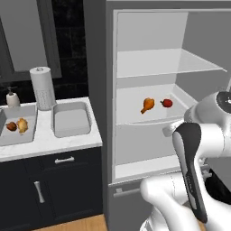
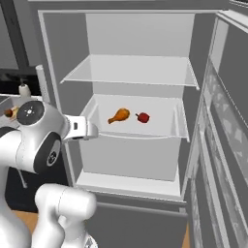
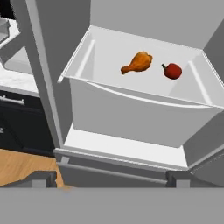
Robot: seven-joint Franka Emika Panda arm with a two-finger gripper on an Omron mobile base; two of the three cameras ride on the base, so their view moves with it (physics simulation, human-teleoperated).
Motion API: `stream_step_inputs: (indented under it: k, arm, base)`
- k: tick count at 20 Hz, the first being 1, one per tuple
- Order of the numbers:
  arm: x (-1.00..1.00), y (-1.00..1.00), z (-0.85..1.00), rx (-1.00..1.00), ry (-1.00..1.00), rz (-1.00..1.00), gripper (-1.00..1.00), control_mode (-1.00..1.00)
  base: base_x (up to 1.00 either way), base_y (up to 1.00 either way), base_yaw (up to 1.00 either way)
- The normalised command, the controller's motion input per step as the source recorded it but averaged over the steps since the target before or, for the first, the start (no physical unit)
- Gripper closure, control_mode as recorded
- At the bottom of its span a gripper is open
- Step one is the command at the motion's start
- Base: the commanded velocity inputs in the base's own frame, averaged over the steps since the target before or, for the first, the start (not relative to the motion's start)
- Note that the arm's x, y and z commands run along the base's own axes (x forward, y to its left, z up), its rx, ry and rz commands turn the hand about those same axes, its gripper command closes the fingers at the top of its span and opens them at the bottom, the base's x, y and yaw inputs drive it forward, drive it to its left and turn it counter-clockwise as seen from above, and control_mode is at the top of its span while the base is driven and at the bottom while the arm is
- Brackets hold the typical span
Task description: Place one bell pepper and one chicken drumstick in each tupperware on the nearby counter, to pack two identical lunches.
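The pincer [image 3: 111, 179] stands spread wide with nothing between its jaws, its two dark fingertips [image 3: 41, 178] low in the hand view, well short of the open fridge [image 1: 108, 90] and aimed up at its middle shelf [image 3: 105, 52].

On that white shelf lie a chicken drumstick [image 3: 138, 63] and a red bell pepper [image 3: 173, 70], side by side and slightly apart, the drumstick on the left and the pepper on the right, both toward the back half of the shelf. A clear shelf [image 2: 131, 70] sits above them, bare of food, and a lower ledge [image 3: 122, 146] runs below the drawer front.

In the right base view the arm's white wrist [image 2: 80, 128] reaches toward the left front corner of the middle shelf.

To the left of the fridge, the tabletop [image 1: 45, 142] is white marble over black cabinets [image 1: 54, 185] with silver handles. Near its right edge sits a grey tupperware [image 1: 71, 119], with nothing in it. Another tupperware [image 1: 16, 135] at the left edge of the left base view holds a second drumstick [image 1: 22, 125] and a darker item beside it, too small to name. Behind them stand a paper towel roll [image 1: 43, 88] and a soap dispenser [image 1: 12, 98] against the back edge.
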Motion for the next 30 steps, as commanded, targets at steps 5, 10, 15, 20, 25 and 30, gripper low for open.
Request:
stream_step_inputs:
  k: [5, 10, 15, 20, 25, 30]
  arm:
    - [0.00, 0.00, 0.00, 0.00, 0.00, 0.00, -1.00, 1.00]
    - [0.19, -0.31, -0.16, 0.00, 0.00, 0.00, -1.00, -1.00]
    - [0.75, -0.07, -0.29, 0.00, 0.00, 0.00, -1.00, -1.00]
    - [0.73, 0.49, -0.06, 0.00, 0.00, 0.00, -1.00, -1.00]
    - [0.61, 0.55, -0.19, 0.06, 0.00, -0.13, -1.00, -1.00]
    - [0.45, 0.19, -0.24, 0.18, 0.00, -0.18, -1.00, -1.00]
  base:
    - [0.33, -0.40, 0.00]
    - [0.06, -0.27, 0.00]
    - [0.00, 0.00, 0.00]
    - [0.00, 0.00, 0.00]
    - [0.00, 0.00, 0.00]
    - [0.00, 0.00, 0.00]
